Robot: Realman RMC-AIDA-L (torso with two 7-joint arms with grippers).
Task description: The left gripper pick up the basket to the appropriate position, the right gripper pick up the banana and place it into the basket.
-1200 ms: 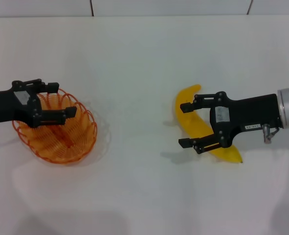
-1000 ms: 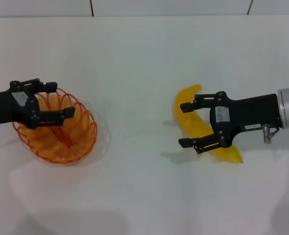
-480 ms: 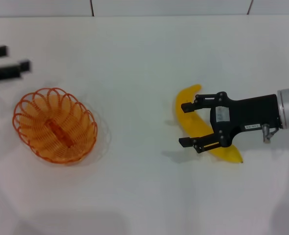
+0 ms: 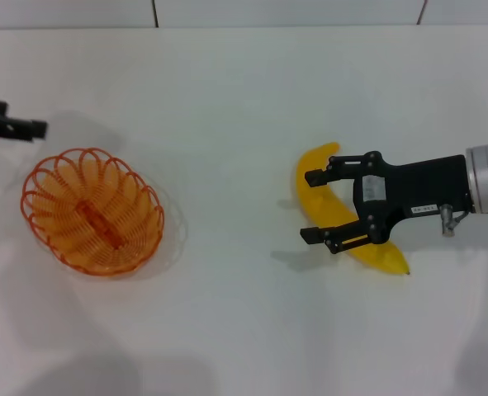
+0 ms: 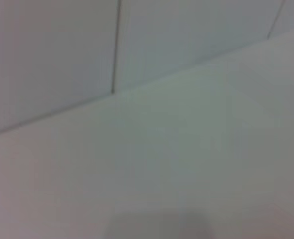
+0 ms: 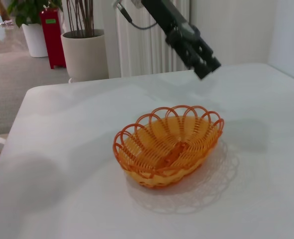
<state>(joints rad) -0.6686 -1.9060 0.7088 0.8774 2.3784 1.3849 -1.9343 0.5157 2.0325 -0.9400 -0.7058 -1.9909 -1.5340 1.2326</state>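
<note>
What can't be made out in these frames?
- Left gripper: cut off by the head view's edge; finger gap unclear there and from the right wrist.
- Banana: middle hidden under the open right gripper; contact unclear.
- Left wrist view: only blurred table and wall; no basket.

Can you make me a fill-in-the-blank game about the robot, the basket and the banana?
1. The basket sits on the table and its colour is ____.
2. The right gripper hangs open over the ____.
3. Inside the basket there is ____.
4. The left gripper is up and away from the basket, holding ____.

Missing words: orange; banana; nothing; nothing
</note>
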